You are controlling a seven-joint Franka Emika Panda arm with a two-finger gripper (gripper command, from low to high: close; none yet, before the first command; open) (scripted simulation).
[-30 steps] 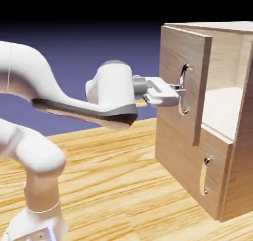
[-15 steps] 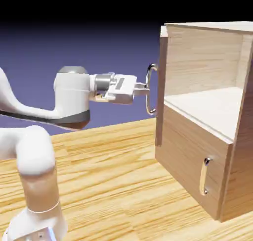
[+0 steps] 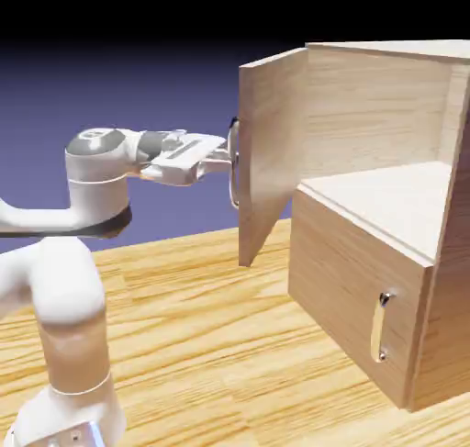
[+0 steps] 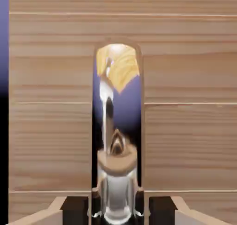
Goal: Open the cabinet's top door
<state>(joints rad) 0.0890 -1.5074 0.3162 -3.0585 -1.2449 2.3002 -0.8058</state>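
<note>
A: Where does the cabinet (image 3: 367,252) stand?

B: On the wooden table (image 3: 202,344), at the right of the exterior view, with its front turned toward the arm at the left. It is a light wood-grain box with two front panels, one above the other.

A: And the top door (image 3: 268,151)?

B: It is swung far out from the cabinet, standing short of square to the front, so its inner face looks toward the camera. Its hinge edge is at the cabinet's far-left corner. The upper compartment (image 3: 395,193) is fully exposed, with its pale shelf floor and back wall in plain sight.

A: What about the handle?

B: The long silver handle (image 3: 233,161) shows as a curved bar peeking out at the door's left side, on the face turned away from the camera.

A: How do the fingers stand?

B: The gripper (image 3: 223,161) lies level, reaching right from the white wrist, and its fingers are drawn nearly together, pinching that silver handle. In the hand view the shiny bar (image 4: 115,191) rises large from the bottom middle, with the two dark finger tips (image 4: 76,209) tight on either side of it, and the door's wood (image 4: 185,104) fills almost everything behind.

A: And the lower panel?

B: The lower panel (image 3: 353,294) is flush with the cabinet front, its shorter silver handle (image 3: 379,328) upright near the right edge, well apart from the gripper
</note>
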